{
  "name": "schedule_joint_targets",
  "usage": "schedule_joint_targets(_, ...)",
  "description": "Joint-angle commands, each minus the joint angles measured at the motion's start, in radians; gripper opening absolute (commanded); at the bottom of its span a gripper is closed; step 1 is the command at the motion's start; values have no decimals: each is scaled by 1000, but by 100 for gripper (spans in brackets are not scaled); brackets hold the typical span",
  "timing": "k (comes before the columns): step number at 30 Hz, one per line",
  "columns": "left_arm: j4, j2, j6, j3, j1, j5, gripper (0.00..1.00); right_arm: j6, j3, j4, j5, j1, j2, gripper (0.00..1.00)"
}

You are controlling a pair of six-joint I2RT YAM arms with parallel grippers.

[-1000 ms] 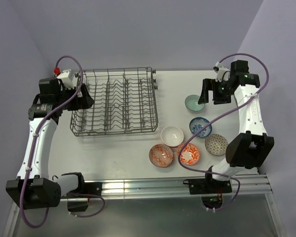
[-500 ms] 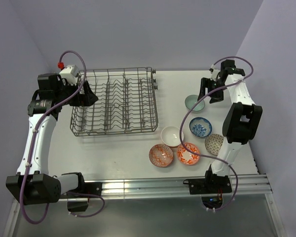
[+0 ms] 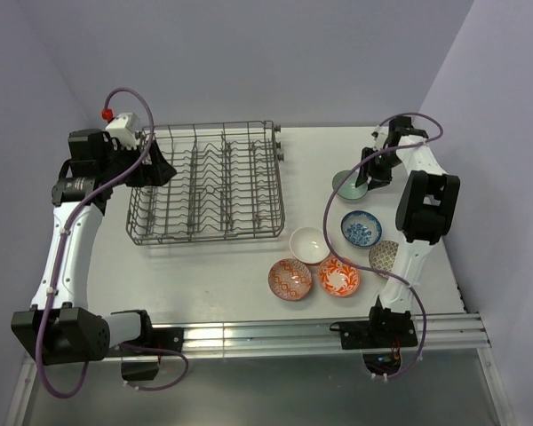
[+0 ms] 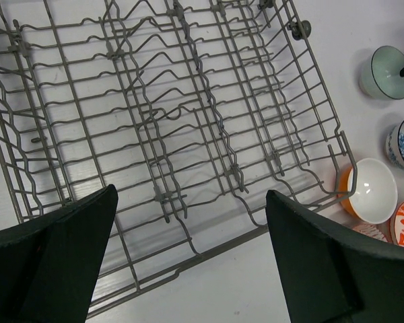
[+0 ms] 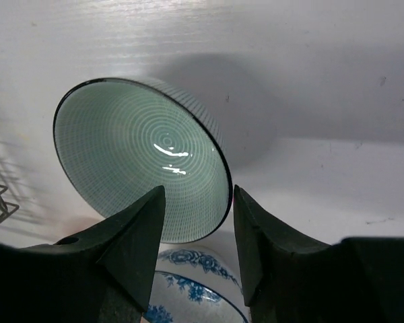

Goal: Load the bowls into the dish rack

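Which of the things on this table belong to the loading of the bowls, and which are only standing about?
Belong to the job:
dish rack; pale green bowl; blue-white bowl; white bowl; left red-orange bowl; right red-orange bowl; speckled bowl.

Not part of it:
purple cable; metal rail at the near edge.

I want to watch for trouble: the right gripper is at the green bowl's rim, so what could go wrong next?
1. The right gripper straddles only the rim of the pale green bowl; it may slip and drop onto the blue-white bowl close beside it.
2. The dish rack is close by, but a weak grip could fail on the way.
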State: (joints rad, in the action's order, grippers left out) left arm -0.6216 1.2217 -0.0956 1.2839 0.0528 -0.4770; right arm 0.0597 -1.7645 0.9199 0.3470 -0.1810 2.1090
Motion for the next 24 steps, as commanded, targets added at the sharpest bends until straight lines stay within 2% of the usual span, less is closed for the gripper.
schedule_joint_targets(1,74,4,-65,-3,1,28,97,-15,-39,-49,7,-2,26,52)
schedule_joint_targets(3,88,-1,-78,-20,1,31,96,-18,-38,-55,9,-2,45,51)
schedule_joint_targets(6,124,-21,-81,-43,1,21,97,-21,-32,-70,20,-2,52,42)
schedule_joint_targets(10,145,-45,-56,-55,1,0,99,-27,-26,-85,29,-3,52,20)
schedule_joint_targets(11,155,-54,-53,-61,1,8,99,-31,-27,-82,32,-3,54,5)
schedule_joint_targets(12,160,-59,-52,-63,1,38,100,-32,-27,-79,43,-5,57,0)
schedule_joint_targets(15,181,-82,-68,-66,1,118,99,-34,-26,-76,114,-15,45,0)
schedule_joint_targets(19,186,-102,-41,-42,1,117,97,-35,-19,-90,231,-35,-33,0)
schedule_joint_targets(24,38,-31,12,95,1,37,99,-55,-101,-61,417,-34,-158,0)
